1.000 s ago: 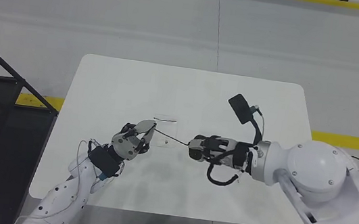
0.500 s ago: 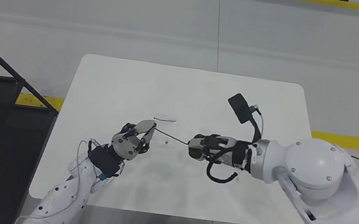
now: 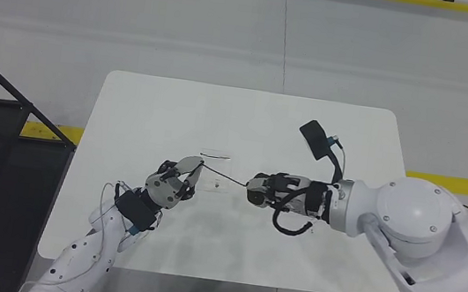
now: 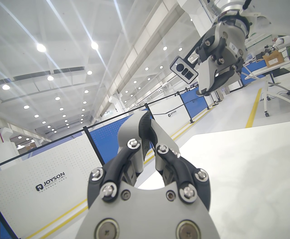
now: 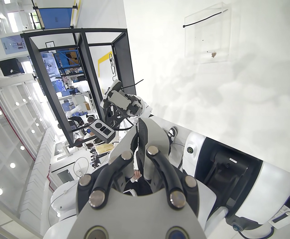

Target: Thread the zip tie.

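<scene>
Top view, zip tie [image 3: 225, 178] stretched between left jaws and right jaws, both pinching it, over white table [image 3: 306, 138].

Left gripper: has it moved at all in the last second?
No. The left gripper keeps the same spot beside the clear tray, seen from the top view.

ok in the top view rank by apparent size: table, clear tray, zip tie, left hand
1. table
2. left hand, raised nearer the camera
3. clear tray
4. zip tie, long but very thin
</scene>
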